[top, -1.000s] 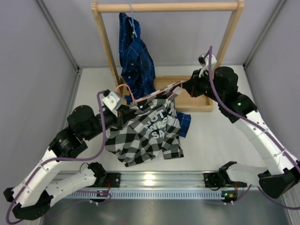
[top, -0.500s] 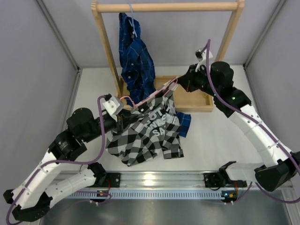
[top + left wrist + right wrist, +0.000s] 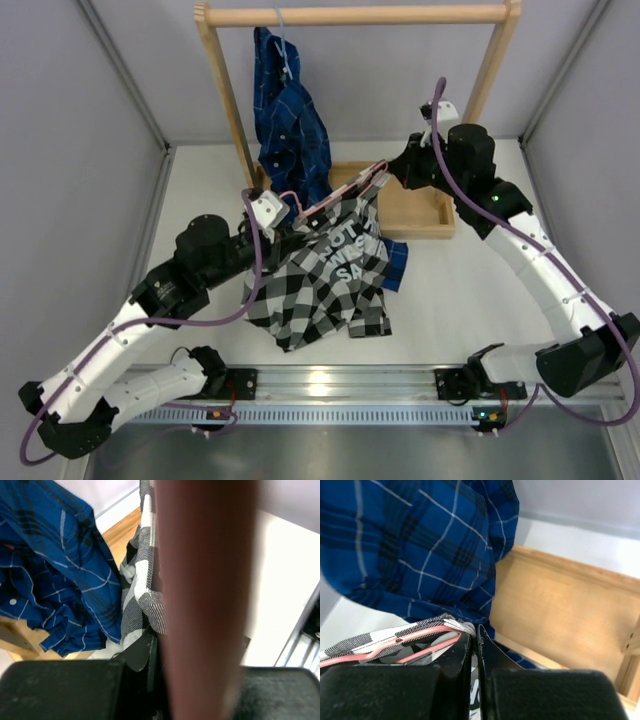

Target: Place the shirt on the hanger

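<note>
Change: over the last second my left arm has pushed forward and to the right, carrying its end of the load toward the rack, and my right arm has moved its end back a little.
Wooden garment rack (image 3: 350, 15): stands at the back of the white table (image 3: 470, 290). A dark blue plaid shirt (image 3: 290, 120) hangs from its rod on the left.
Black-and-white checked shirt with white block lettering (image 3: 325, 275): strung between my two grippers in front of the rack. Its body drapes toward my bases. I cannot tell whether the hem rests on the table.
Thin pink wire hanger (image 3: 420, 634): inside the top of the checked shirt. Its long axis runs diagonally from low on my left to higher at the back right.
Right gripper (image 3: 388, 177): fingers fully closed, pinching the far corner of the hanger with checked cloth wrapped over it.
Left gripper (image 3: 292, 218): fingers nearly together. My wrist view shows checked cloth running down between them and a blurred pink bar right against the lens. I judge it grips the shirt at the near-left end.
Key relation: each arm has one end, and the right one is nearer the rack. The rod lies behind and above the hanger's line, and I judge the left shoulder needs seating next.
</note>
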Robot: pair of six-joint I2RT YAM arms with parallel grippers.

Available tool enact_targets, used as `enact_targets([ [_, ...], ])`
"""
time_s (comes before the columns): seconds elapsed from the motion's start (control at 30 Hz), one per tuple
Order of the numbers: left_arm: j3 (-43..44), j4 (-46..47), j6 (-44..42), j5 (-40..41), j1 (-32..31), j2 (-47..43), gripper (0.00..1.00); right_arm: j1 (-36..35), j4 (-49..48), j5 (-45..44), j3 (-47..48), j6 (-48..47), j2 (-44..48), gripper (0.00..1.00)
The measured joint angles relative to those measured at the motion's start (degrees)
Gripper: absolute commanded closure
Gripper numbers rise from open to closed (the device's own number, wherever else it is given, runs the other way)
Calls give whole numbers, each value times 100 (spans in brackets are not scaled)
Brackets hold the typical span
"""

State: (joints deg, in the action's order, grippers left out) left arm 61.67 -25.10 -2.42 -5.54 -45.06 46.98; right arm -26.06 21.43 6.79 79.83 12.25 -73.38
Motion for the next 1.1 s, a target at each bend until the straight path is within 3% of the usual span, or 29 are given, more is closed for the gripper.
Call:
enact_targets([
  [0.37,136,-94,306,960,-129,321,100,269,-127,577,-17,431,-339,100],
  [0.6,358,22,116,1692,-1071,715,100,-487,927,-975,1725,-313,-1285,100],
  [0.7,369,-402,114,1908,-1161,1008,100,-968,1143,-1718,2052,-629,-1471,100],
  [0.9,369,-1016,122,2065,-1239,1740,100,-1307,933,-2037,1587,-907,-1224,100],
  [1.1,380,-1244,651,2417,-1276,1620,100,-1244,404,-1827,520,-651,-509,100],
])
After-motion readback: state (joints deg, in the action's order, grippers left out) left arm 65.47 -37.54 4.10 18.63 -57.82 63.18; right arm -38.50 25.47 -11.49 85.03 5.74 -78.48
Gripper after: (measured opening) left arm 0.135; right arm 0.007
